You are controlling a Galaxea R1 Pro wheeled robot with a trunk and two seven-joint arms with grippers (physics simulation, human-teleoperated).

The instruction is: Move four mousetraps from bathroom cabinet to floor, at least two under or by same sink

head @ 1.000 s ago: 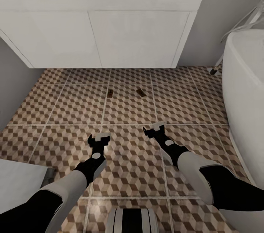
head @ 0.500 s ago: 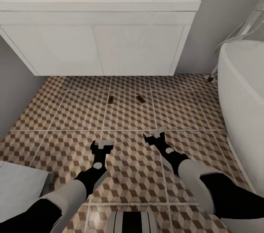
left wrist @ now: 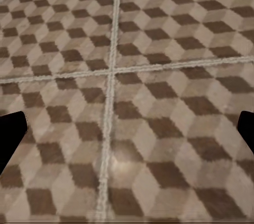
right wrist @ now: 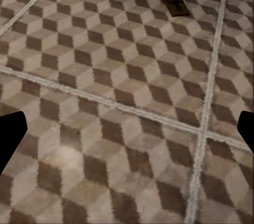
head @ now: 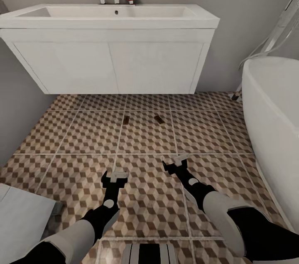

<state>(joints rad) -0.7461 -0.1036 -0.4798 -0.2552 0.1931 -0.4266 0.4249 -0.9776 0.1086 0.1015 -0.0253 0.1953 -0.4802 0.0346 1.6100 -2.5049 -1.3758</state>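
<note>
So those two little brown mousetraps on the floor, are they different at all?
A bit. The left mousetrap lies nearly straight, pointing toward the sink, while the right mousetrap is turned at a slant. The left mousetrap sits close to a pale grout line; the right mousetrap lies more toward the middle of its tile. Both are small, flat and brown, lying apart on the patterned bathroom floor just in front of the sink.

Two mousetraps (head: 126, 120) (head: 158, 119) lie apart on the cube-patterned bathroom floor (head: 83, 131).
</note>
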